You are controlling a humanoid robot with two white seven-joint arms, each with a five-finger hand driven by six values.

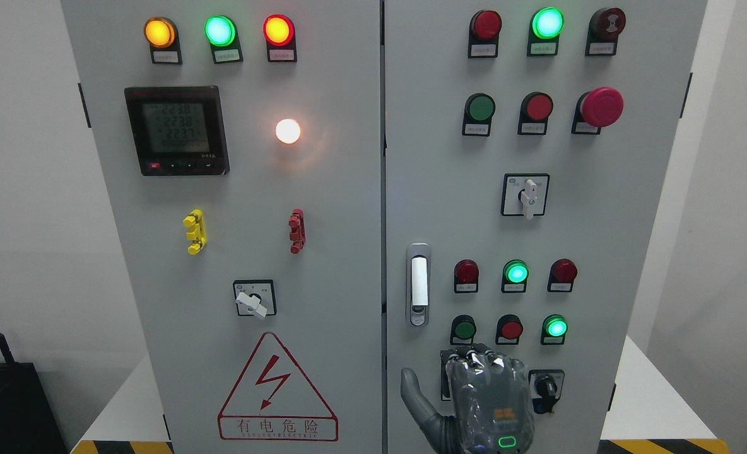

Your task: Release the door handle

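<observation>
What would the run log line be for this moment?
robot hand: below door handle, apart | handle: flush, free | right door: closed

Single head view, roughly level, facing grey two-door electrical cabinet (373, 189) square-on. Camera close: cabinet fills most of frame, top and bottom edges cropped. Centre seam between doors runs near frame middle. White wall visible at both sides; striped floor edge at bottom corners. One hand (484, 397) enters from bottom edge, right of middle, nearest to lens, partly cut by frame. No second view, so no overlap.
</observation>
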